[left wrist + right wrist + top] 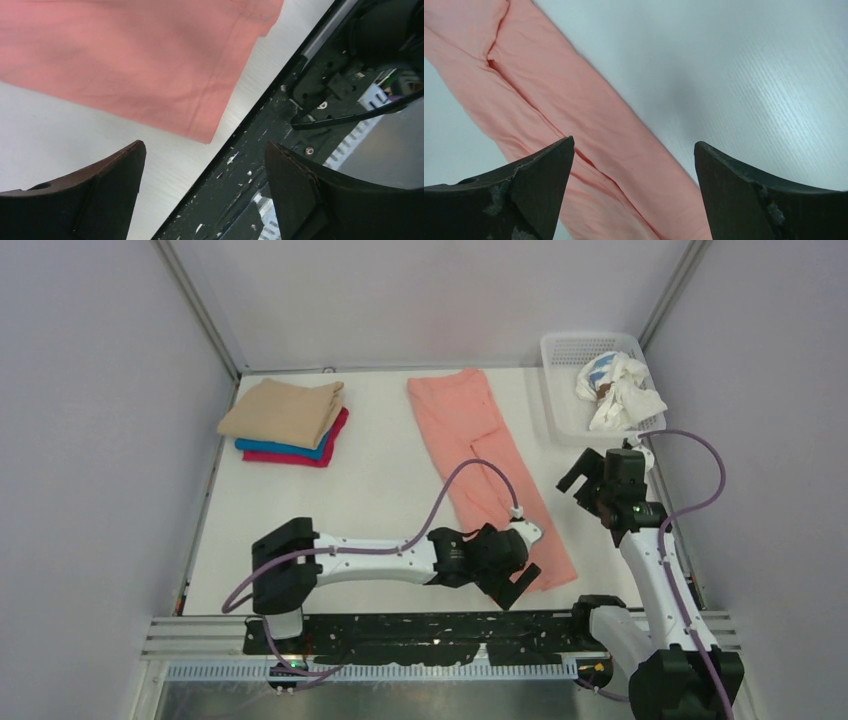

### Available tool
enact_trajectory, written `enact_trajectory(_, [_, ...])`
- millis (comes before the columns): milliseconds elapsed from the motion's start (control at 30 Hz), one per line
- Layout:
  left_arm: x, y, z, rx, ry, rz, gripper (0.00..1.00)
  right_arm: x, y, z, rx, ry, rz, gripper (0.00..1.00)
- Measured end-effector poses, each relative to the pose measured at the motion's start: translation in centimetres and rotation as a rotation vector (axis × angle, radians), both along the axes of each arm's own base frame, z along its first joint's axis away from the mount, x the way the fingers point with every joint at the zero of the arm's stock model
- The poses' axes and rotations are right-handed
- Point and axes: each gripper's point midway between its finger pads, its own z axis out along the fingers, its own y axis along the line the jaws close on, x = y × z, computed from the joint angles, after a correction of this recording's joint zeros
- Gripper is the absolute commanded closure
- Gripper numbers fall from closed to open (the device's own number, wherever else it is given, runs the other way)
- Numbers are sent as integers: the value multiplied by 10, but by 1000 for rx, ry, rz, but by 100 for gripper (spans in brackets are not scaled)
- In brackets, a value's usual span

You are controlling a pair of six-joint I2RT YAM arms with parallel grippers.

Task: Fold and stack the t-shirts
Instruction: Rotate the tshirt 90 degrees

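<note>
Salmon-pink t-shirt (490,475) lies alone, three folded t-shirts (285,420) stacked; left claw (205,149), right claw (634,143) apart.

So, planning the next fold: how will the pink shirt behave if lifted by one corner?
Probably floppy: the pink shirt lies flat, creased, so it should drape. Thin cloth, likely light; may slide on the smooth table.

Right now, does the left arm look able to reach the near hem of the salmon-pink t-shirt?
Probably yes. The left tool is open and hovers just short of the near hem corner of the salmon-pink t-shirt, with only bare table around that corner and nothing lying on the cloth there.
</note>
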Motion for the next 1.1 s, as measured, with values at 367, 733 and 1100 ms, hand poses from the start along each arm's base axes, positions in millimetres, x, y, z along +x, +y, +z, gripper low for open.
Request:
enact_trajectory(367, [-10, 14, -56, 235, -78, -83, 34, -4, -16, 1, -5, -21, -51, 5])
enact_trajectory(733, [-12, -4, -76, 290, -142, -172, 65, -33, -20, -18, 45, -48, -140, 5])
enact_trajectory(1100, [3, 7, -83, 316, -218, -121, 100, -77, -1, -49, 154, 4, -153, 5])
